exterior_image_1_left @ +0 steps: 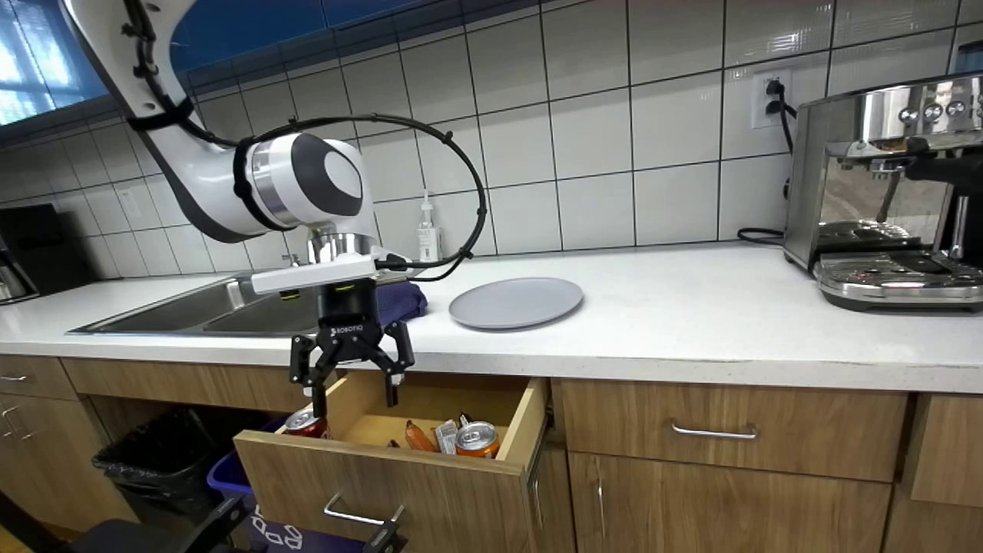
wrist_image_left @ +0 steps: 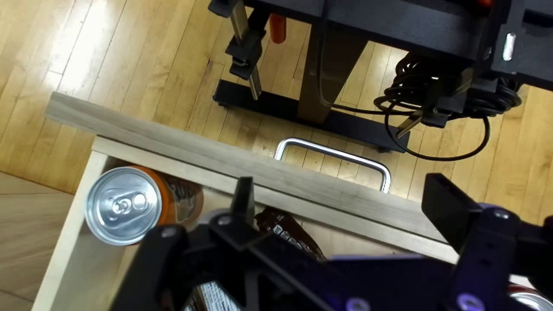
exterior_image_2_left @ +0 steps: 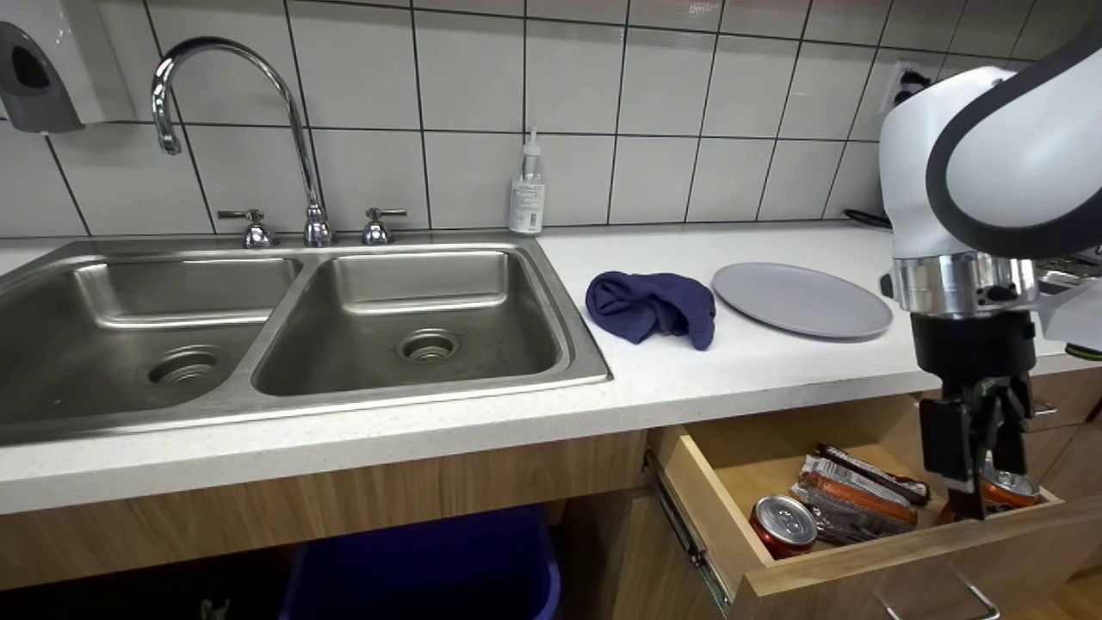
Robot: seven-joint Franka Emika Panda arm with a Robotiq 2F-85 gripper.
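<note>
Above the pulled-out drawer (exterior_image_1_left: 430,491), the gripper (exterior_image_1_left: 355,398) points down at a slant, its two fingers (exterior_image_1_left: 392,393) spread wide apart. The drawer is the thing nearest to them: its front panel (wrist_image_left: 345,194) shows between the fingers in the wrist view, with a metal handle (wrist_image_left: 335,152) on the drawer's outer face. Whether the fingertips reach below the drawer's rim is hard to tell.

Inside the drawer, an orange can (wrist_image_left: 142,203) stands upright in a front corner, by the side wall. Near the drawer's opposite side wall is a red can (exterior_image_2_left: 783,525), also upright. Snack packets (exterior_image_2_left: 861,495) lie in the drawer between these cans — a dark bar (exterior_image_2_left: 878,475) sits farthest from the front. Just inside the drawer's front panel, in the wrist view, shows a brown wrapper (wrist_image_left: 287,231), partly hidden by the gripper.

Higher than the drawer and behind it, the countertop (exterior_image_2_left: 723,362) bears a round grey plate (exterior_image_2_left: 801,300) and a bunched dark blue cloth (exterior_image_2_left: 652,301). Left of the drawer, in one exterior view, are a steel sink (exterior_image_2_left: 581,362) and a pump bottle (exterior_image_2_left: 527,198). Beside the drawer, under the countertop, stands a purple-blue bin (exterior_image_2_left: 430,560). Well to the drawer's right, in an exterior view, is a coffee machine (exterior_image_1_left: 852,200).
</note>
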